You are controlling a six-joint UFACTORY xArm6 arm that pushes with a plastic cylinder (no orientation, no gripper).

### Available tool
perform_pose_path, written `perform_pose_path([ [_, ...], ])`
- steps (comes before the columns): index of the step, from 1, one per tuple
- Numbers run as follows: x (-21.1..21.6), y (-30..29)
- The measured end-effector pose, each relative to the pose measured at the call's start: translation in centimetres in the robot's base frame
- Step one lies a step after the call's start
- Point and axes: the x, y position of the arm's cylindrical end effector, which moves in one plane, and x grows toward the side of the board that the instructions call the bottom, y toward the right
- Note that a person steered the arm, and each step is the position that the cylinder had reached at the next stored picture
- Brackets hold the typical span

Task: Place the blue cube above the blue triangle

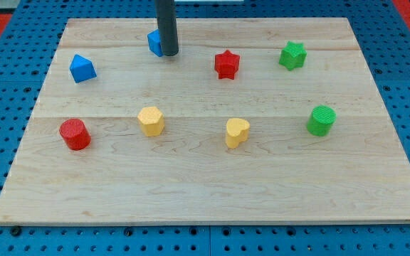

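Note:
The blue cube (154, 43) sits near the view's top, left of centre, partly hidden by my rod. My tip (169, 53) rests on the board right against the cube's right side. The blue triangle (82, 68) lies further to the view's left and a little lower than the cube, apart from it.
A red star (227, 64) and a green star (292, 55) lie to the right of my tip. A red cylinder (75, 134), a yellow hexagon (151, 121), a yellow heart (237, 131) and a green cylinder (322, 120) lie in a row across the middle. The wooden board (205, 192) ends at blue pegboard.

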Motion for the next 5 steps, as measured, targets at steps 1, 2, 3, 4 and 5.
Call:
perform_pose_path([
  [1,-0.4,2.5],
  [2,-2.6,0.5],
  [3,-3.1,-6.1],
  [4,-2.8,-5.8],
  [5,-3.4,-7.8],
])
